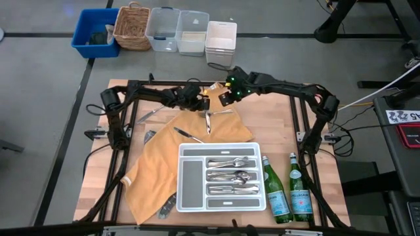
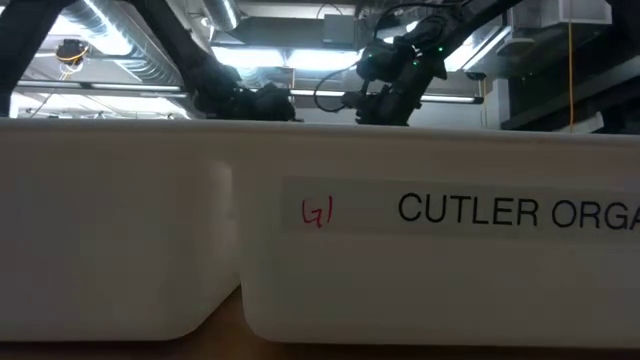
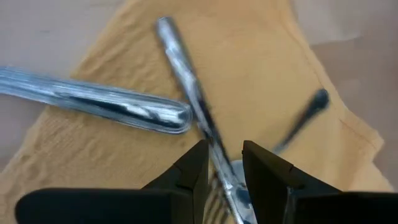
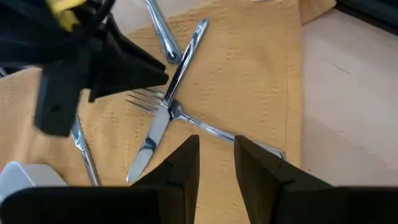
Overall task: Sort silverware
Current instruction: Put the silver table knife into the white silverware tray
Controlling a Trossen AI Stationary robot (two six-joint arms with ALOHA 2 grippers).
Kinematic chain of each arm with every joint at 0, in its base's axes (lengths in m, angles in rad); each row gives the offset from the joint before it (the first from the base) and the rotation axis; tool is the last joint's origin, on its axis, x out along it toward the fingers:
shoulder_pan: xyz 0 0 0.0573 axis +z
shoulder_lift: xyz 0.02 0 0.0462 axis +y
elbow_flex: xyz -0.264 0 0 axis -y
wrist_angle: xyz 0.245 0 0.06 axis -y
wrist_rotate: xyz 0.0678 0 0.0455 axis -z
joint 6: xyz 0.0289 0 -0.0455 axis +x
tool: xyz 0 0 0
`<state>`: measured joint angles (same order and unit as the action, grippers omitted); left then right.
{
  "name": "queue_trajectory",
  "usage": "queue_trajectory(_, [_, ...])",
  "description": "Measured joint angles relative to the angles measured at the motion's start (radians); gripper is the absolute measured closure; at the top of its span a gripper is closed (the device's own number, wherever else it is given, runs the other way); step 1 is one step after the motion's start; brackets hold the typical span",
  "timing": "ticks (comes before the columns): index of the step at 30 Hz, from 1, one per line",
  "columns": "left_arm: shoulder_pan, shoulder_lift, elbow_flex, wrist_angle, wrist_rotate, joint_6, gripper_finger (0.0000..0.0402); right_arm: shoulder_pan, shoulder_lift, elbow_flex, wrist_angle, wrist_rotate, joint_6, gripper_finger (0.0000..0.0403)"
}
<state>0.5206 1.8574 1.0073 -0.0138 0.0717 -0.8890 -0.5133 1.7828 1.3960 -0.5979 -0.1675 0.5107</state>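
On the yellow cloth [image 1: 164,160] a silver table knife [image 4: 149,140] lies across a fork [image 4: 211,129], with another utensil's handle [image 4: 158,31] beside them. My left gripper [image 3: 222,163] is low over the knife [image 3: 189,93], open, one finger on each side of it; I cannot tell whether it touches. My right gripper [image 4: 216,152] hangs open above the cloth near the fork's handle, with nothing between its fingers. More silverware lies on the cloth [image 1: 189,136], on the table at the left [image 1: 149,115], and in the white tray [image 1: 184,196].
Two green bottles [image 1: 275,191] [image 1: 300,190] stand right of the tray. A silver knife [image 1: 165,206] lies on the cloth by the tray. Bins and a basket [image 1: 134,26] sit beyond the far edge. The tray's wall [image 2: 300,250] fills the low view.
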Motion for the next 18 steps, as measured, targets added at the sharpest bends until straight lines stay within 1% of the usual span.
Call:
queue_trajectory(6, [0.005, 0.018, 0.0, 0.008, 0.052, -0.073, 0.0314, 0.002, 0.0, 0.0, -0.003, -0.009, -0.051, 0.0302])
queue_trajectory(15, [-0.02, 0.018, 0.0, 0.031, 0.051, -0.122, 0.0314, 0.002, 0.0, 0.0, -0.003, -0.009, -0.111, 0.0302])
queue_trajectory(18, [-0.02, 0.018, 0.0, 0.029, 0.035, -0.13, 0.0314, 0.002, 0.0, 0.0, -0.002, -0.009, -0.124, 0.0302])
